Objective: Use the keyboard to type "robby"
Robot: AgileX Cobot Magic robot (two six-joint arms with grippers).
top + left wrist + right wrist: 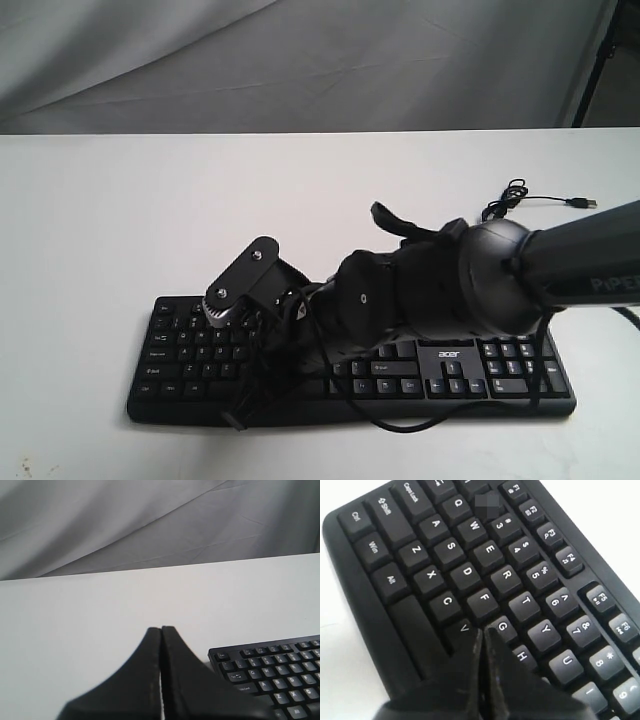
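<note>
The black keyboard (505,388) lies along the table's front edge, with its "acer" logo to the right of the middle. My right arm reaches across it from the right. My right gripper (240,412) is shut and empty. In the right wrist view the right gripper (483,630) points down between the V and G keys of the keyboard (470,570) and hides the key under its tip; I cannot tell whether it touches. My left gripper (161,629) is shut and empty, over bare table beside the Esc corner of the keyboard (280,680). It does not show in the exterior view.
The keyboard's thin black USB cable (520,198) lies coiled on the white table (150,220) behind the number pad, plug pointing right. A grey cloth backdrop (300,60) hangs behind the table. A black stand leg (597,60) is at the far right.
</note>
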